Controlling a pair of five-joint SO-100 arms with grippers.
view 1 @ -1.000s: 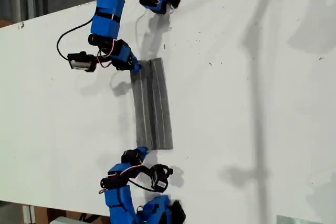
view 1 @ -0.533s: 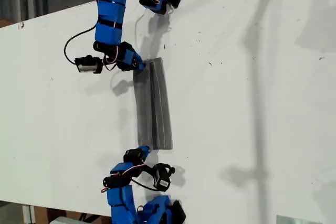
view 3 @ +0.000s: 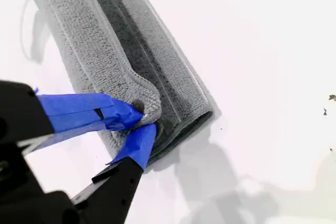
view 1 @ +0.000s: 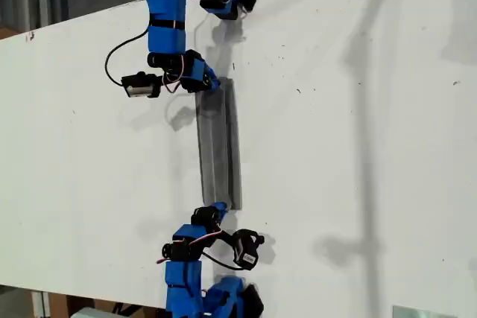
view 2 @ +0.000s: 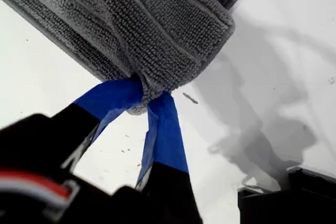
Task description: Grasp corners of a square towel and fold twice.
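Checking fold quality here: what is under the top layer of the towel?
Under the towel's top layer, more grey folded layers show at the edge, stacked on the white table. My first hand and second hand pinch corners. The table beneath the cloth is bare.

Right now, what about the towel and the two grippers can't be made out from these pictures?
- Which arm is first or second: the wrist views don't settle it.
- Number of towel layers: exterior view, too small.
- Arm bases: cut off by exterior view's edges.

Folded grey towel [view 3: 131, 61] on white table [view 3: 252, 51], corner [view 3: 149, 106] pinched between blue-taped tool [view 3: 140, 120] tips
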